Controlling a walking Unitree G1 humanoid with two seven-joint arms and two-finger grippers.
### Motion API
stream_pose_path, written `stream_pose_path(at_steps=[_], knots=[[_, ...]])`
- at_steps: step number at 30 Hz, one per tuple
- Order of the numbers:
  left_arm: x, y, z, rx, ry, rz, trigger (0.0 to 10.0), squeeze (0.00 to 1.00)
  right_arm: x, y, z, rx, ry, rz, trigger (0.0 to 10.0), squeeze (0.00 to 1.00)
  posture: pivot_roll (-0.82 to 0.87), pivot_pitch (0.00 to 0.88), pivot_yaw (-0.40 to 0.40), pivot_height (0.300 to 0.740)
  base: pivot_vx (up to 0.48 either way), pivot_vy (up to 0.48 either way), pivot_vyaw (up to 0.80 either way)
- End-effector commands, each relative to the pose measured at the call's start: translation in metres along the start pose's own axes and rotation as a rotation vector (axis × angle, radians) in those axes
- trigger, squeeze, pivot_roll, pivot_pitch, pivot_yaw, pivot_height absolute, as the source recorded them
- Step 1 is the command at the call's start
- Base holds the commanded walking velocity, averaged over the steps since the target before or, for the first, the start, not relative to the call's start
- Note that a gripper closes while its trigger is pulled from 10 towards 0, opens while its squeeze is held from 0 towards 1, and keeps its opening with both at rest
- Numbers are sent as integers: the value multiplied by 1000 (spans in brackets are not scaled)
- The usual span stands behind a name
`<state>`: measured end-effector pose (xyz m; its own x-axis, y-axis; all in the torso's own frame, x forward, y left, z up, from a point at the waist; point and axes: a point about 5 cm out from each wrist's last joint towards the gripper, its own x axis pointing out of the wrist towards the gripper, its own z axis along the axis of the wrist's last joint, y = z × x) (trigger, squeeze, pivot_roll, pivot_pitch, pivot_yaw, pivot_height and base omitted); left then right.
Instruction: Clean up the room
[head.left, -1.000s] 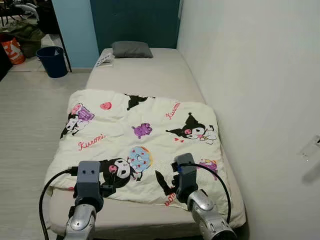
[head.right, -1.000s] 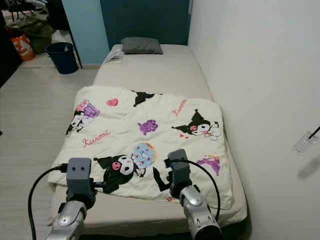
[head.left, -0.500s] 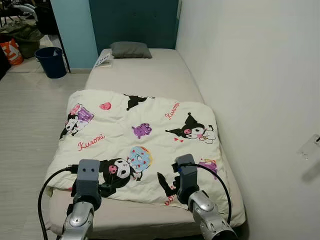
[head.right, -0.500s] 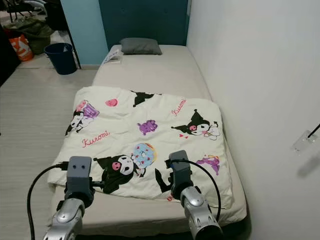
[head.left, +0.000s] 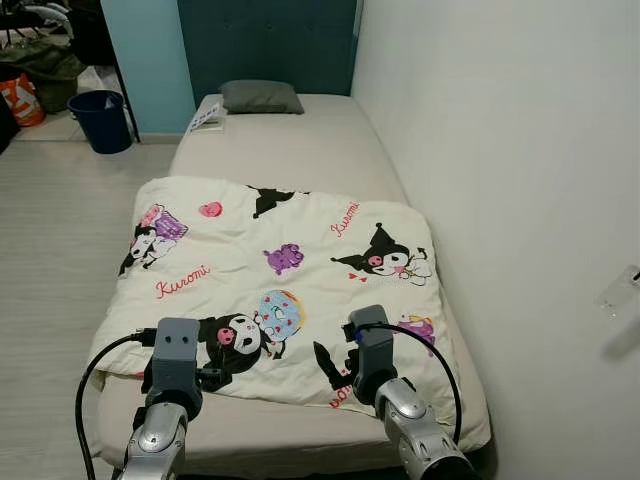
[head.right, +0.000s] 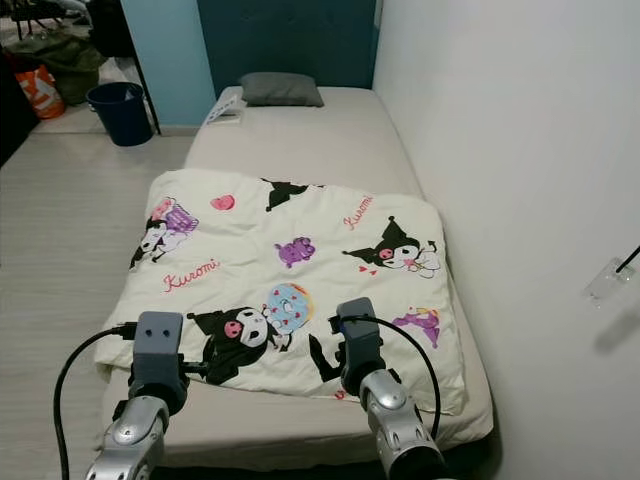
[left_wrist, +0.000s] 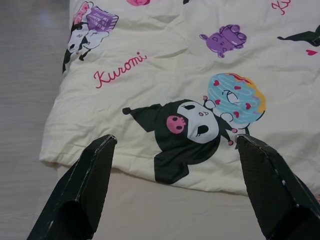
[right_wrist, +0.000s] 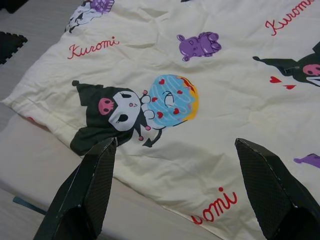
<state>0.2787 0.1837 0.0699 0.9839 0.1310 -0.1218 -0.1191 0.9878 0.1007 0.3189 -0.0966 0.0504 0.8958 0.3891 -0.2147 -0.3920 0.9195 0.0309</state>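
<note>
Both pincers, left pincer (left_wrist: 175, 190) and right pincer (right_wrist: 175, 190), hover spread open above my blanket's (head.left: 280, 270) near edge on the bed (head.left: 290, 140); blue bin (head.left: 104, 120) at 11 o'clock, contents unseen.

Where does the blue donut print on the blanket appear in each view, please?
Left eye view: blue donut print, between the two arms.
Right eye view, same spot.
Left wrist view, nearer one finger.
Right wrist view, centred.
Shared landmark: the black cartoon character touching it.
</note>
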Motion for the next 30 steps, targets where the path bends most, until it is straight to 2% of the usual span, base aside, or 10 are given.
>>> stream_pose_path(at_steps=[1,11,30], knots=[[-2,1,-9,21,39,2,10000,0,-1,1,-5,19,21,1,10000,0,-4,129,-43,665,0,0,0],[-1,3,-9,21,45,12,10000,0,0,3,-4,17,16,8,10000,0,-4,132,-46,650,0,0,0],[4,19,-9,36,59,76,10000,0,5,3,4,8,-2,12,10000,0,-4,135,-48,650,0,0,0]])
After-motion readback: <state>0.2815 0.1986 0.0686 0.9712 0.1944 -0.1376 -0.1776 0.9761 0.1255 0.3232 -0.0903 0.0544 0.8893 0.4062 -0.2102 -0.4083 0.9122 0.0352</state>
